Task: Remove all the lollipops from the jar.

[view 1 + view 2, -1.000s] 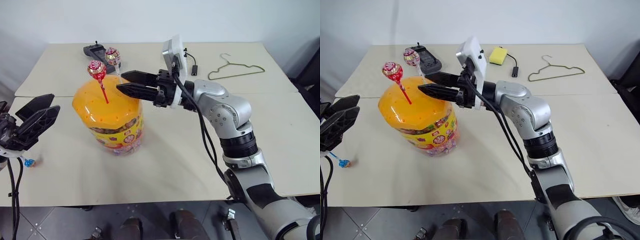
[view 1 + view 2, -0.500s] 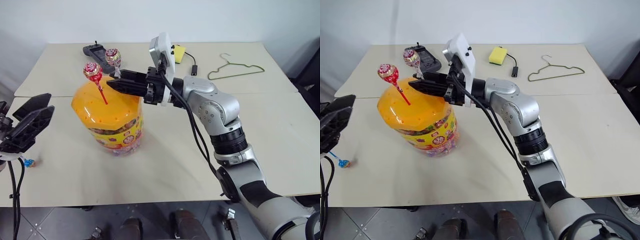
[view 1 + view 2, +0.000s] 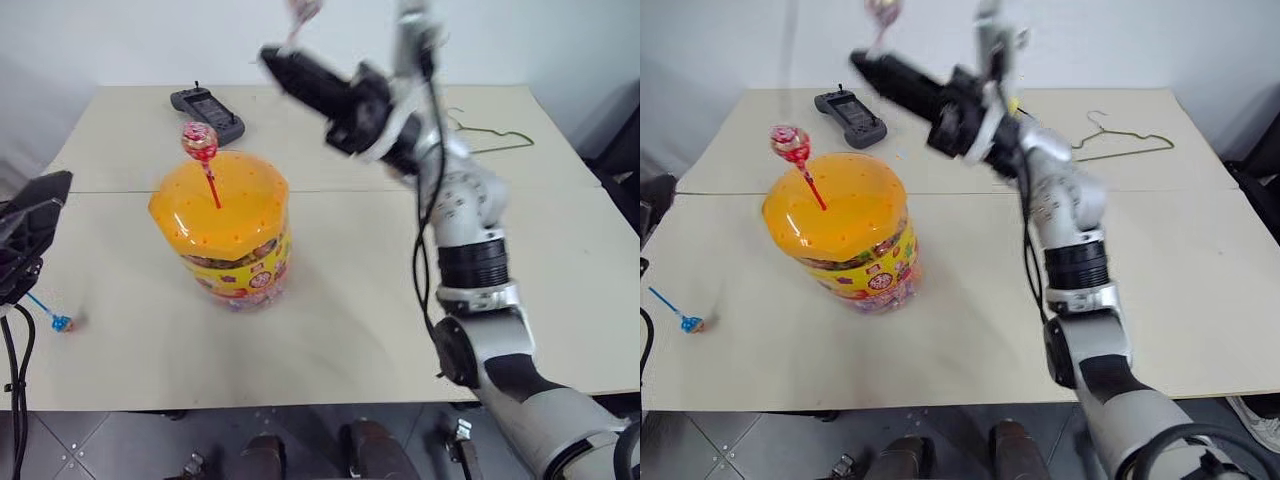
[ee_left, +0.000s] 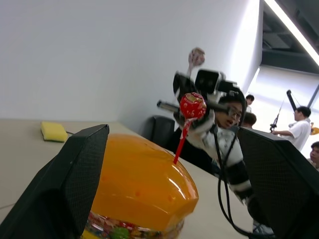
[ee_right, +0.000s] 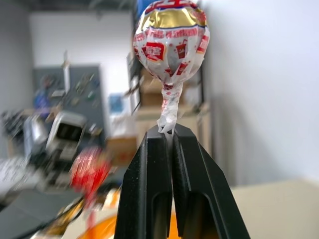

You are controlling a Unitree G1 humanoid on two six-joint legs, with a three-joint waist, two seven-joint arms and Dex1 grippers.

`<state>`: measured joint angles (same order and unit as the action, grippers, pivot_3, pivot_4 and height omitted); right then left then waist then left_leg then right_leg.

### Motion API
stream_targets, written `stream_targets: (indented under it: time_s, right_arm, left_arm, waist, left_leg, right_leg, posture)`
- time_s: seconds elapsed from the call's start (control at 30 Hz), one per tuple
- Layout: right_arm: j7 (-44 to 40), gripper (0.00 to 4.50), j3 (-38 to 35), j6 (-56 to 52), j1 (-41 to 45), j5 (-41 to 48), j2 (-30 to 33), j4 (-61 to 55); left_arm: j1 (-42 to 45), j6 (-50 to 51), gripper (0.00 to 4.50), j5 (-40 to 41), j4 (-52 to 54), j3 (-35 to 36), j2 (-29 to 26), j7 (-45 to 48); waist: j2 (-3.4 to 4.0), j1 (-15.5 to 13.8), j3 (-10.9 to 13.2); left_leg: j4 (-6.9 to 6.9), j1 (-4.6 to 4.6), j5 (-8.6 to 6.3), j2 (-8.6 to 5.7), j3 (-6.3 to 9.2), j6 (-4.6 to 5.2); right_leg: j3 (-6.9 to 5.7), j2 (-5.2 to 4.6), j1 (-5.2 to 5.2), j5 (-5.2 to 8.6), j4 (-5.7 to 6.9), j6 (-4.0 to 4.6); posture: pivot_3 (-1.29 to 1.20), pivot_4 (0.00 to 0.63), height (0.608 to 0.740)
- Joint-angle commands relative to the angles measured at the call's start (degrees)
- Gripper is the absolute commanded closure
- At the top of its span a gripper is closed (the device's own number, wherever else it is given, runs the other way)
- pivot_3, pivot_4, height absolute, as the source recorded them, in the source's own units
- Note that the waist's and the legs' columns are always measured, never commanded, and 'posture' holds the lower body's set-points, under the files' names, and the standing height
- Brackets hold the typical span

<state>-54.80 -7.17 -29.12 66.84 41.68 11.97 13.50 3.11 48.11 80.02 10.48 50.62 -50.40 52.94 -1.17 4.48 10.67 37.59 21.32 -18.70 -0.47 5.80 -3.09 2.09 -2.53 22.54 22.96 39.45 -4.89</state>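
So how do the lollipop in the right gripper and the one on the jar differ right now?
The white-stick lollipop is pinched in the shut right gripper, lifted clear of the jar. The red-stick lollipop stands tilted in the jar's orange lid, ungripped. Both have round heads in red-patterned wrappers.

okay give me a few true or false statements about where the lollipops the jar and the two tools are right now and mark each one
1. The right tool is shut on a lollipop, holding it up above the table. True.
2. A red-stick lollipop stands in the jar lid. True.
3. The jar lies tipped on its side. False: it stands upright.
4. The blue-stick lollipop is in the jar. False: it lies on the table by the left tool.
5. The left tool grips the jar. False: its jaws are open and short of it.
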Motion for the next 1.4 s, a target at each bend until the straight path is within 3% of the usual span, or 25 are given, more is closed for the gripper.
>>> stream_targets:
  time_s: [0.03,0.13,0.27,0.37,0.53,0.57,0.7,0.77,0.93,1.17,1.4]
  right_arm:
    - [-4.3,4.47,1.2,-9.6,-3.7,-2.1,13.8,-2.2]
    - [-8.2,4.47,9.2,-12.3,-13.9,-11.5,29.7,-4.1]
    - [-8.6,4.47,14.7,-6.5,-25.7,-22.3,41.0,-2.8]
    - [-9.4,4.47,17.8,3.8,-32.4,-30.0,45.0,0.7]
    - [-11.4,4.47,18.6,12.6,-35.7,-34.9,46.1,5.8]
    - [-11.4,4.47,18.2,13.1,-35.9,-34.9,45.7,6.9]
    - [-16.2,3.6,14.9,18.0,-35.4,-31.1,43.9,9.0]
    - [-22.9,2.95,9.9,21.9,-33.7,-23.3,41.3,6.6]
    - [-28.0,1.36,6.2,23.9,-28.1,-16.1,36.3,1.8]
    - [-15.9,1.36,6.4,3.0,-15.8,2.3,19.8,-16.1]
    - [-7.6,1.36,14.4,-1.3,-6.7,-2.6,7.1,-16.2]
  left_arm:
    - [-4.8,0.5,0.16,-5.6,2.3,0.1,-4.7,5.8]
    - [-8.7,-0.1,0.16,-8.9,2.9,0.4,-6.3,10.3]
    - [-10.0,-2.5,0.16,-12.2,4.2,-0.6,-6.5,14.2]
    - [-9.8,-1.9,0.16,-12.2,5.1,-1.2,-5.9,12.8]
    - [-9.2,-0.2,0.16,-10.1,5.3,-0.5,-5.4,12.2]
    - [-10.3,-0.7,0.16,-11.2,6.1,-0.6,-5.6,13.7]
    - [-9.6,-1.4,0.16,-10.6,6.1,0.5,-4.1,11.8]
    - [-9.1,-1.8,0.16,-9.4,5.5,2.4,-2.4,9.7]
    - [-9.8,-3.2,0.16,-8.5,2.5,7.1,1.9,6.1]
    - [-10.0,-5.8,0.16,-9.1,-3.0,10.4,5.2,2.3]
    - [-7.2,-4.4,0.16,-6.6,-2.0,5.6,3.6,4.1]
  waist:
    - [0.0,-0.5,0.0]
    - [0.01,-1.4,0.0]
    - [0.4,-1.3,0.2]
    - [0.65,-1.0,0.4]
    - [0.64,-0.9,0.4]
    - [0.64,-1.1,0.4]
    - [0.6,-1.8,0.4]
    - [0.59,-1.9,0.4]
    - [0.84,-1.2,0.5]
    - [0.84,-1.1,0.5]
    - [0.59,-2.2,0.4]
  left_leg:
    - [-0.04,0.0,-0.01,0.0,0.0,0.02]
    - [-0.29,0.01,-0.04,-0.04,-0.07,0.08]
    - [-0.46,0.18,-0.08,-0.04,-0.16,0.16]
    - [-0.44,0.23,-0.1,-0.03,-0.48,0.19]
    - [-0.16,-0.15,-0.14,0.06,-0.8,0.27]
    - [-0.05,-0.15,-0.15,0.06,-0.79,0.29]
    - [0.3,-0.13,-0.19,0.06,-0.74,0.36]
    - [0.33,-0.11,-0.21,0.05,-0.72,0.38]
    - [0.32,-0.04,-0.21,0.06,-0.8,0.37]
    - [0.37,-0.07,-0.27,0.2,-0.73,0.22]
    - [0.42,0.01,-0.27,0.1,-0.39,0.19]
  right_leg:
    - [0.01,-0.01,-0.03,0.0,-0.08,0.0]
    - [0.08,-0.03,-0.02,0.0,-0.39,0.0]
    - [0.11,-0.03,0.15,0.01,-0.55,0.01]
    - [0.23,-0.01,0.27,0.0,-0.53,0.0]
    - [0.33,0.02,-0.05,0.0,-0.42,0.0]
    - [0.34,0.02,-0.1,0.0,-0.42,0.01]
    - [0.36,0.02,-0.27,-0.07,-0.45,-0.02]
    - [0.34,0.01,-0.27,-0.08,-0.47,-0.02]
    - [0.36,0.02,-0.1,-0.11,-0.32,-0.09]
    - [0.17,0.06,0.03,-0.12,-0.04,-0.07]
    - [-0.11,-0.1,-0.05,-0.14,-0.11,-0.06]
  posture:
    - [0.0,0.15,0.74]
    - [0.0,0.15,0.74]
    - [0.0,0.15,0.74]
    - [0.0,0.15,0.74]
    - [0.0,0.15,0.74]
    - [0.0,0.15,0.74]
    - [0.0,0.15,0.74]
    - [0.0,0.15,0.74]
    - [0.0,0.15,0.74]
    - [0.0,0.15,0.74]
    - [0.0,0.15,0.74]
